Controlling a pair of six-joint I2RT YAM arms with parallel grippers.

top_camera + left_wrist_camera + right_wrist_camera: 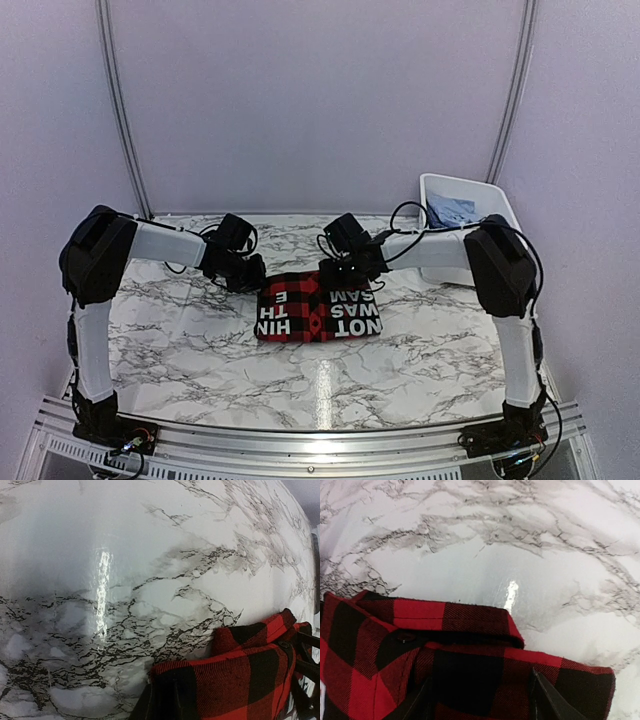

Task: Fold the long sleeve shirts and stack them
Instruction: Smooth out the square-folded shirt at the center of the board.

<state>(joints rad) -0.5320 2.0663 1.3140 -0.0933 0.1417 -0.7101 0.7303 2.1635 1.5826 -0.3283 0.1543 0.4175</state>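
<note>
As both my arms reach inward over the marble counter [200, 330], the red-and-black flannel shirt [318, 308] lies between them near the middle. It is folded into a flat rectangle with white block letters on its upper face. My left jaws sit at the shirt's far left corner. They are drawn narrow there, and in the left wrist view the check cloth [240, 680] bunches right over them, so they are pinched on its edge. My right jaws hang over the far edge on the other side. In the right wrist view my two fingers [547, 702] stand well apart with the flannel [470, 680] spread beneath and between them, gaping rather than gripping. The collar fold and a dark button show just beyond them.

At the far right corner of the counter stands a white tub [470, 182], behind my right forearm. Light blue cloth [450, 212] lies crumpled inside it. I cannot tell how many pieces are there.
</note>
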